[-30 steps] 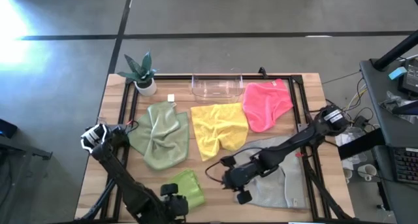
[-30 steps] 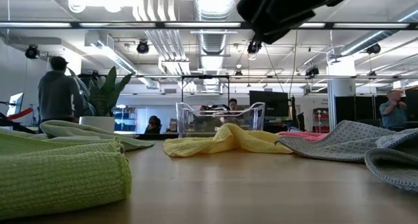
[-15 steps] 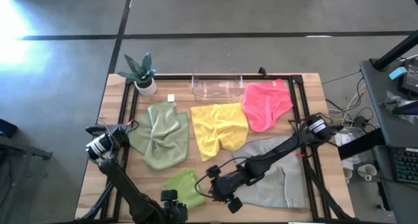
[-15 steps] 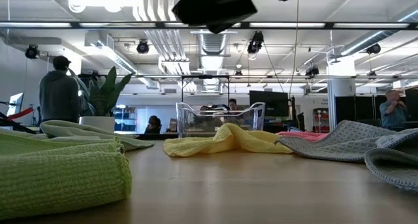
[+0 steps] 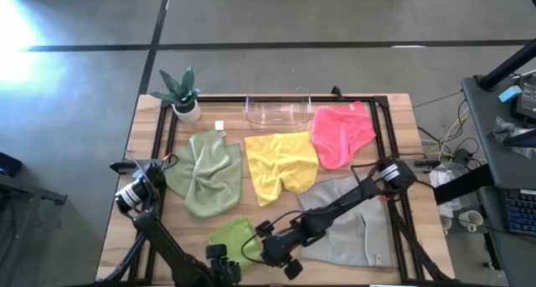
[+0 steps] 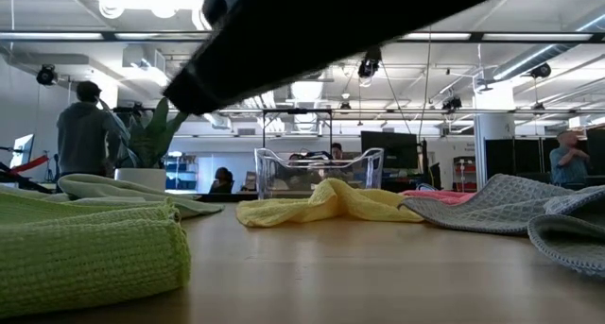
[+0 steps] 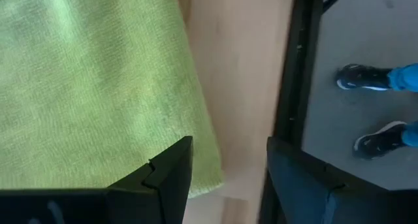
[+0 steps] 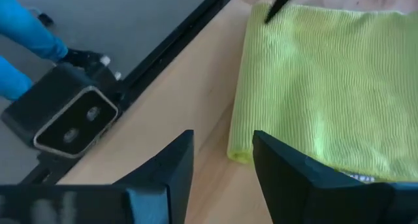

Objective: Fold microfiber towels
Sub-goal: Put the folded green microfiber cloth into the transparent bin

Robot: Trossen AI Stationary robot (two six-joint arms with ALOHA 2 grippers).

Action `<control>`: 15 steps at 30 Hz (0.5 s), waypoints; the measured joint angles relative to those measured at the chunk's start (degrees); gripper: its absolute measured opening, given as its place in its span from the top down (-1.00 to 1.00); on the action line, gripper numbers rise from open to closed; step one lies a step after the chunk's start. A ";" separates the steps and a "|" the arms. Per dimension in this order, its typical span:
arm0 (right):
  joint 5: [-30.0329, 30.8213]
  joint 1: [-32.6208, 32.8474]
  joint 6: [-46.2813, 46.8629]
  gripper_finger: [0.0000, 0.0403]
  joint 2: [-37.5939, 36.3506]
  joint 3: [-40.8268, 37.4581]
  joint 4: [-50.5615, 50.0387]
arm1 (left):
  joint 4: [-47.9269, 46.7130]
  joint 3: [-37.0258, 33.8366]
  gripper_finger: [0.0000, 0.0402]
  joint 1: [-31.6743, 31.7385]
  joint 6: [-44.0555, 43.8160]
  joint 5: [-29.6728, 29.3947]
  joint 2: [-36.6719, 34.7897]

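Wooden table [image 5: 151, 187] bears folded, ribbed lime green towel [image 5: 233, 235].

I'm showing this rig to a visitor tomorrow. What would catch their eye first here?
Probably the bright cloths spread over the table: the hot pink towel at the far right, the yellow towel in the middle. Then the right gripper, open, reaching across to the near edge beside the folded lime green towel.

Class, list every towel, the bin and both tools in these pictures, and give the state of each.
lime green towel: folded
sage green towel: rumpled
yellow towel: crumpled
hot pink towel: loosely spread
grey towel: unfolded
clear bin: empty
left tool: open
right tool: open, beside lime green towel
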 joint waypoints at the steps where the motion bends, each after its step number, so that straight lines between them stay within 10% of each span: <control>1: 0.02 0.00 -0.02 0.23 0.29 0.48 0.19 | -0.38 0.00 0.10 0.07 -0.04 -0.02 0.22; 15: 0.27 -0.27 -1.48 0.17 3.26 1.55 2.65 | -4.07 -0.13 0.10 0.20 -2.98 -0.72 3.31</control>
